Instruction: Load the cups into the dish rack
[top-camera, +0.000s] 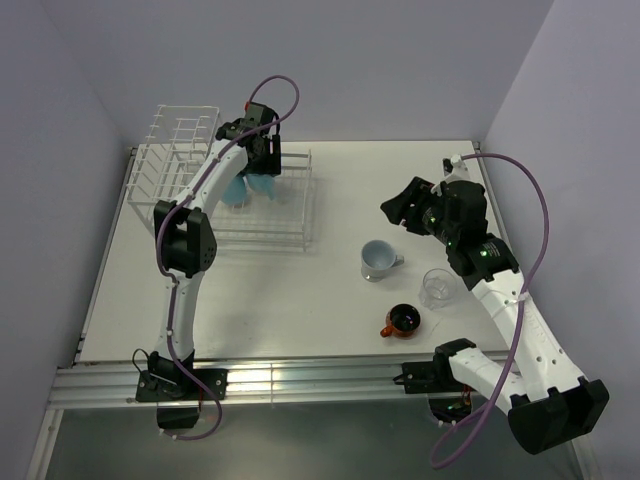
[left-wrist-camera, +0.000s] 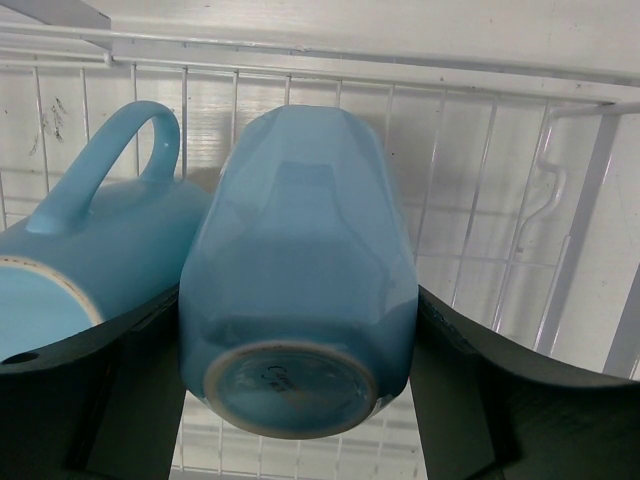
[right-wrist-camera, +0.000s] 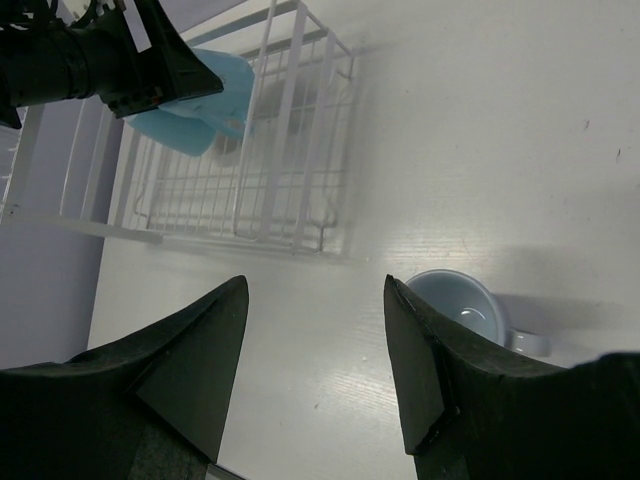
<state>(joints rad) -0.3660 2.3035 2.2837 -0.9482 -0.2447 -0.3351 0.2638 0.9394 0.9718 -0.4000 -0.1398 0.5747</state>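
Left claw (left-wrist-camera: 300, 340) is clenched on a light blue mug (left-wrist-camera: 300, 250), one dark finger (left-wrist-camera: 100, 400) pressed to each flank. The mug's base ring faces the wrist camera, so its mouth points away toward the wire floor. At the far left corner of the tabletop (top-camera: 300, 300) sits the white dish rack (top-camera: 292, 220), with its tall grid section at the left end and the low tray stretching right. The held mug hangs over that low tray, inside the rack's outline. Right next to it, on its left in the wrist view, is a second light blue mug (left-wrist-camera: 95, 240), tilted, with its handle loop uppermost in that view. Whether the two touch, I cannot tell.

Over to the right claw (right-wrist-camera: 315, 300): released, jaws spread wide, nothing between them, hovering above bare tabletop to the right of the rack. Near it, toward the near edge, stands the pale grey-blue mug (top-camera: 378, 258), upright, mouth up, handle pointing toward the right edge. The clear glass tumbler (top-camera: 437, 287) stands just beside that mug, toward the near right corner, with a gap between them. Closest to the near edge is the orange-red cup (top-camera: 403, 321), upright, its dark inside showing. All three stand on the tabletop, well apart from the rack.
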